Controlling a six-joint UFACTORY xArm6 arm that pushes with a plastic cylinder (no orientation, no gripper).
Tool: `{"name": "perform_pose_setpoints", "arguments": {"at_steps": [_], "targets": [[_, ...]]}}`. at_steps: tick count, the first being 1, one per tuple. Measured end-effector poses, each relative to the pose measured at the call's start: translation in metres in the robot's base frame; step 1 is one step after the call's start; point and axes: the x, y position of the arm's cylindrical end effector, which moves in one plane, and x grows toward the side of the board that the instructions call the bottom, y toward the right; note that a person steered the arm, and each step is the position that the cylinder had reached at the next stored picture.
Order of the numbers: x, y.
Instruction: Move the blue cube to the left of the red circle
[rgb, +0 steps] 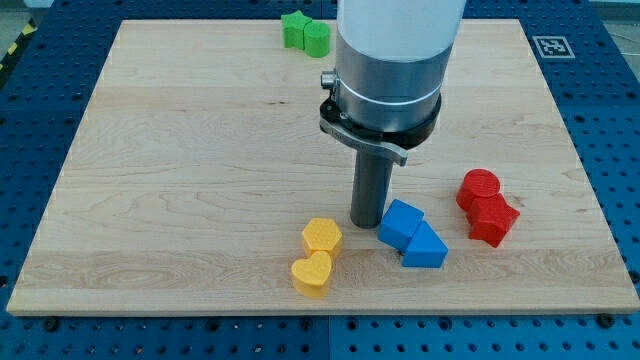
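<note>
Nearest, two yellow blocks, a heart and a hexagon, sit by the tabletop's (180, 180) near edge, out of the way. Just right of them, the blue triangle (424, 247) touches the blue cube (401, 222), and my tip (366, 222) is planted against the cube's left face — no hand on this rig, just the rod, holding nothing. Right again, apart, the red circle (479, 189) huddles with another red block (493, 220). The cube is already on the circle's left; closing the gap looks like what's left. Far off, the green blocks (305, 33) idle.

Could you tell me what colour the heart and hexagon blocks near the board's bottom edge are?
Yellow: both blocks show clearly in the camera view.
</note>
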Motion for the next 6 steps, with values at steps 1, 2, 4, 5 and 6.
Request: {"name": "perform_pose_setpoints", "arguments": {"at_steps": [1, 2, 4, 5, 6], "targets": [[0.013, 0.0], [0.028, 0.0], [0.045, 0.003], [0.04, 0.007], [0.022, 0.026]]}}
